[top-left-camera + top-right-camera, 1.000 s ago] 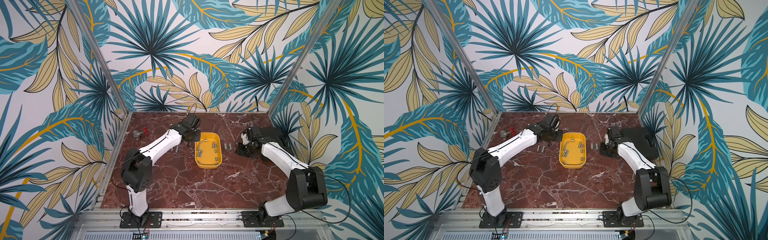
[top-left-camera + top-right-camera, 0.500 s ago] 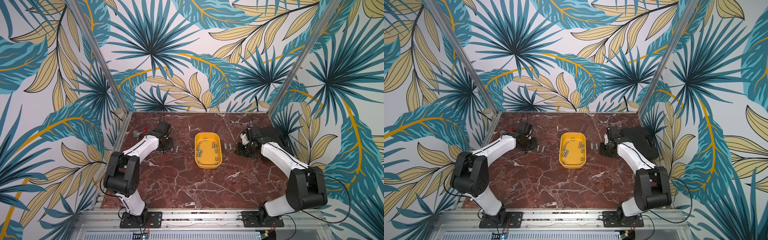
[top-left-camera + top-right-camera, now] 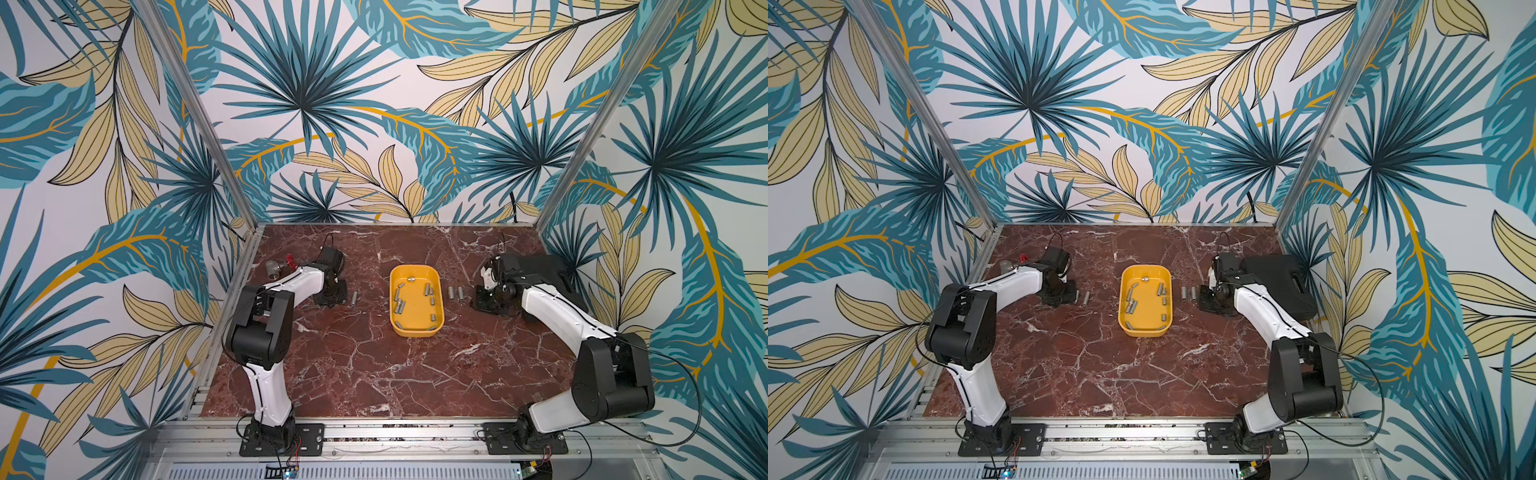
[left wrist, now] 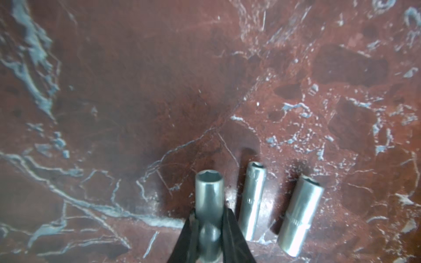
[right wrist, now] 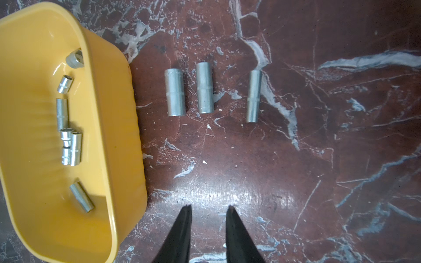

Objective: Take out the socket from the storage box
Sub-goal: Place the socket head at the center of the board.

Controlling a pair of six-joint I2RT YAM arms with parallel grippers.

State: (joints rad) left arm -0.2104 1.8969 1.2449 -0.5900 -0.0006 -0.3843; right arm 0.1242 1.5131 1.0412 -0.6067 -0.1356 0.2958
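Table (image 3: 374, 374) runs past the edges of both wrist views. Storage box (image 3: 415, 331) sits well apart from the left hand (image 4: 209, 214) and near the right hand (image 5: 208, 208), partly cropped in the right wrist view. In both top views the wrists hide the fingertips.

Since a second ago the left arm has swung from the box to its own side; the right arm is unchanged.

Left hand is clamped on the held socket (image 4: 209, 191) — rear end cut off, two neighbour sockets (image 4: 251, 200) just beside it. Right hand is slightly parted and empty — three sockets (image 5: 205, 87) lie ahead.

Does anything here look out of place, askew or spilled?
Nothing spilled or damaged. Sockets in the storage box lie at mixed angles, two touching side by side; the sockets on the table lie in neat rows.
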